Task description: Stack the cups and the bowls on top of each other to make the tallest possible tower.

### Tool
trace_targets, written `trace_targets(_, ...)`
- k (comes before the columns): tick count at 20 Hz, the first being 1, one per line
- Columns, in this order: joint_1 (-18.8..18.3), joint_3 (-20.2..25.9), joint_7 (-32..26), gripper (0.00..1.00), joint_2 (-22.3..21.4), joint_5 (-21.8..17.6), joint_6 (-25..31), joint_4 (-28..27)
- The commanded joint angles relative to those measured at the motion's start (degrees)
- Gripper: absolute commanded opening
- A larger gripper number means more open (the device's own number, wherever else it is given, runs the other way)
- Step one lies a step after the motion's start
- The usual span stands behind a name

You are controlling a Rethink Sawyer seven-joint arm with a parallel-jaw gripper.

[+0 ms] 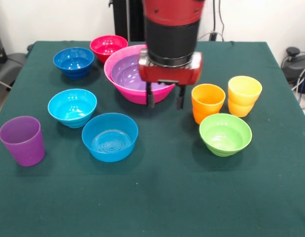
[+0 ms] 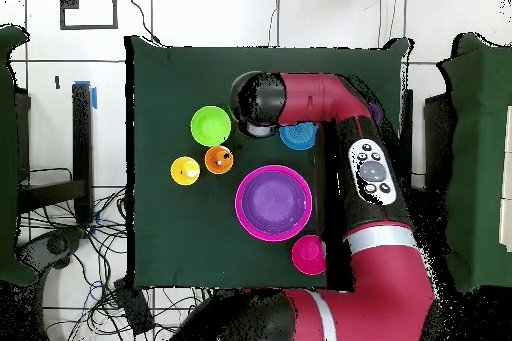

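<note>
My gripper (image 1: 166, 100) hangs open and empty well above the cloth, in front of the hot-pink bowl (image 1: 127, 94). The large purple bowl (image 1: 125, 74) is nested inside it, and the two form a low tower. To its side stand the orange cup (image 1: 208, 102), the yellow cup (image 1: 244, 95) and the lime green bowl (image 1: 225, 134). On the other side lie the mid blue bowl (image 1: 109, 137), the cyan bowl (image 1: 72, 107), the dark blue bowl (image 1: 73, 61), the red-pink bowl (image 1: 108, 47) and the purple cup (image 1: 22, 140). All stand upright. In the overhead view the arm (image 2: 330, 107) hides the gripper.
A dark green cloth (image 1: 157, 197) covers the table, with a wide empty strip of cloth along its front edge. The overhead view shows the purple bowl (image 2: 273, 202) in the pink bowl (image 2: 243, 219), and the green bowl (image 2: 211, 125), orange cup (image 2: 219, 160) and yellow cup (image 2: 185, 170) close together.
</note>
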Motion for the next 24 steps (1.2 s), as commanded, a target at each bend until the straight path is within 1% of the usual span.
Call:
trace_targets(1,-3.73,5.75,-17.34,1.00,4.61,-3.53,2.13,-2.95)
trace_targets(3,-4.73,6.38,-18.51,1.00,5.23,-3.90,2.80,-3.49)
trace_targets(6,-5.75,6.96,-18.86,1.00,5.51,-4.63,1.95,-2.93)
trace_targets(11,-6.50,7.82,-18.27,1.00,6.40,-5.90,0.00,-2.24)
trace_targets(15,-7.00,8.64,-17.79,1.00,6.35,-6.87,0.15,-1.95)
trace_targets(19,-6.59,9.00,-16.41,1.00,6.72,-7.72,-0.25,-2.05)
trace_targets(24,-5.54,8.98,-13.23,1.00,7.35,-8.92,-2.72,-1.04)
